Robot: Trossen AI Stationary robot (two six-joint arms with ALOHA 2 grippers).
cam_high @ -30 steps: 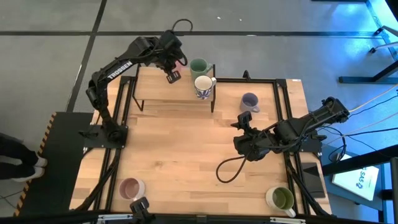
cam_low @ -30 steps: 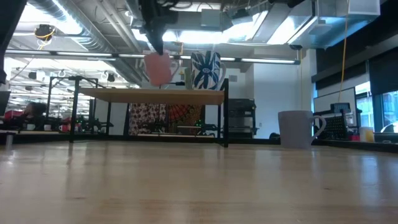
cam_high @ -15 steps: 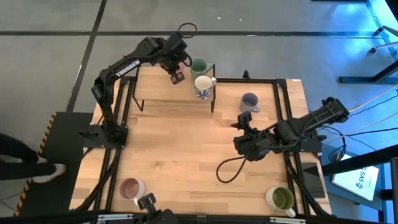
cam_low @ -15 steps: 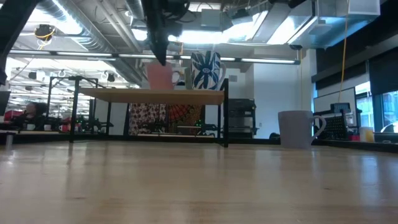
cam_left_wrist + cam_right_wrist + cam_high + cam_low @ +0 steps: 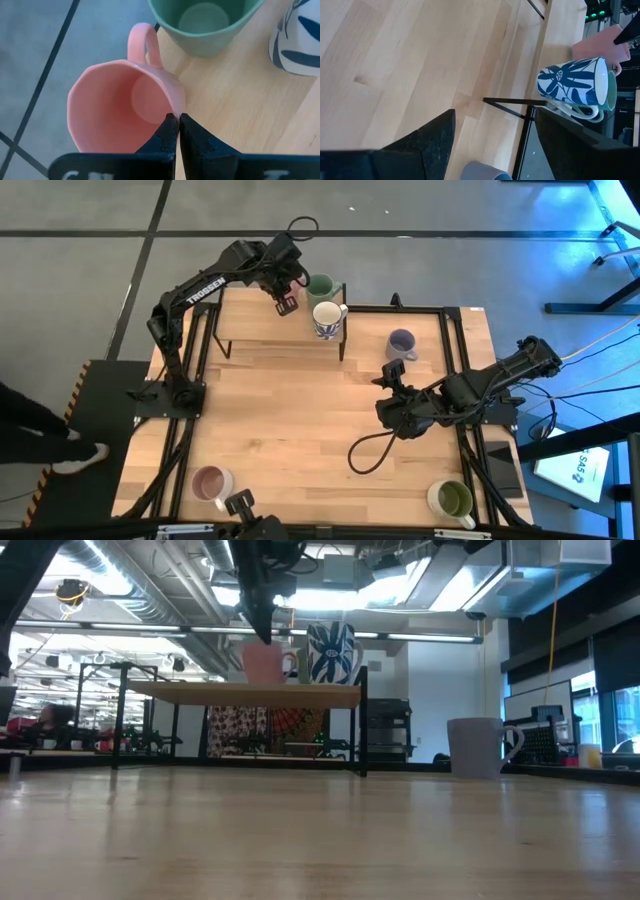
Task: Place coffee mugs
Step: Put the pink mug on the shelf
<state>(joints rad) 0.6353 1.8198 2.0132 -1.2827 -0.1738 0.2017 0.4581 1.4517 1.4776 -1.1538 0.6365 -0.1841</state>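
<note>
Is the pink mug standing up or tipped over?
Upright. The pink mug sits level on the raised shelf, its opening facing up in the left wrist view, while the left pincer pinches its rim.

The pink mug is plain salmon-pink inside and out. The green mug is dark sea-green, the patterned mug white with blue leaf shapes, and the lavender mug pale purple. The counter is light wood, and the left end effector is black.
</note>
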